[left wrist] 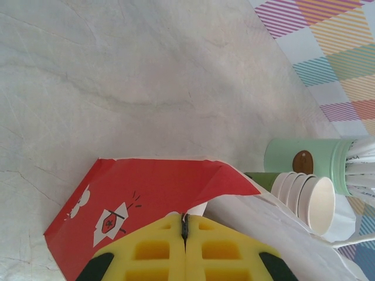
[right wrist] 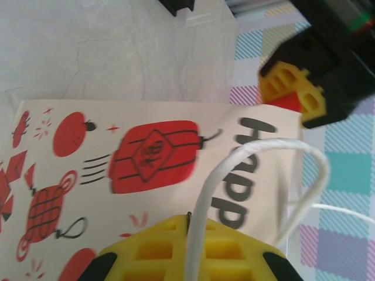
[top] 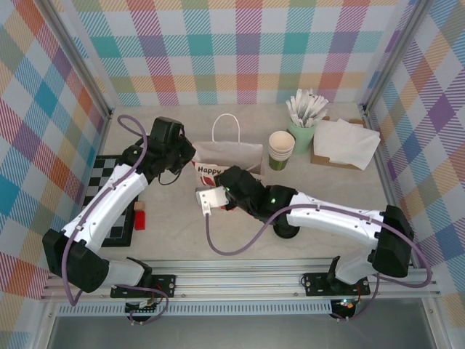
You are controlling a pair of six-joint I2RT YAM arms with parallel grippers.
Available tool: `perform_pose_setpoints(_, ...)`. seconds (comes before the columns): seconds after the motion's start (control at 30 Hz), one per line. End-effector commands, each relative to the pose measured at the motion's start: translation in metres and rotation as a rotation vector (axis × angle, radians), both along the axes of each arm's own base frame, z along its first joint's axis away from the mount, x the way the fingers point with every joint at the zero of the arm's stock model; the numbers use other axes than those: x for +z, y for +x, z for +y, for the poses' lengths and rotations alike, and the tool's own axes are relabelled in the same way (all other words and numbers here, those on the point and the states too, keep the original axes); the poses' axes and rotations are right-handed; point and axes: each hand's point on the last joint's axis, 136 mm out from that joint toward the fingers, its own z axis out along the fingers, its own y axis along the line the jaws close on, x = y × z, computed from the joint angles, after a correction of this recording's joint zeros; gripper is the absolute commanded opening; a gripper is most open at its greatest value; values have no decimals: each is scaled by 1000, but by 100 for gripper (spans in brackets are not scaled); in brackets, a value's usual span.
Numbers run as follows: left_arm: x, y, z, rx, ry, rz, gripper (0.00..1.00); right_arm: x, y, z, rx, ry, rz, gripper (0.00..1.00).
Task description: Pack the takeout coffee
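Pinching the paper bag [left wrist: 146,193], left hand [left wrist: 185,219]; mint cup [top: 302,137] holds sticks [top: 306,107].

From above, the white paper bag with red print [top: 232,156] is covered at 6 o'clock by the right arm [top: 251,193]; a round black object [top: 285,231] beneath that arm is half hidden, unidentifiable. At the right wrist, the bag's black lettering [right wrist: 252,132] is blurred, partly behind yellow fingers [right wrist: 164,228] cropped at 6 o'clock.
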Motion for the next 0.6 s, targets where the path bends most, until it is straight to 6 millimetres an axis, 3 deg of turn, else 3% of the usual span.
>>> perform_pose_setpoints(0.0,-1,-5,0,0,24,27,0,13,-5,2,80,-16,-141,0)
perform_pose_setpoints(0.1,-3,-7,2,2,30,32,0,5,-10,-2,111,-48,-143,0)
perform_pose_setpoints(0.33,-4,-6,1,-7,34,31,0,-40,-24,-19,121,-160,1,8)
perform_pose_setpoints(0.57,-4,-4,-3,-23,23,25,0,-61,-25,-35,73,-222,70,9)
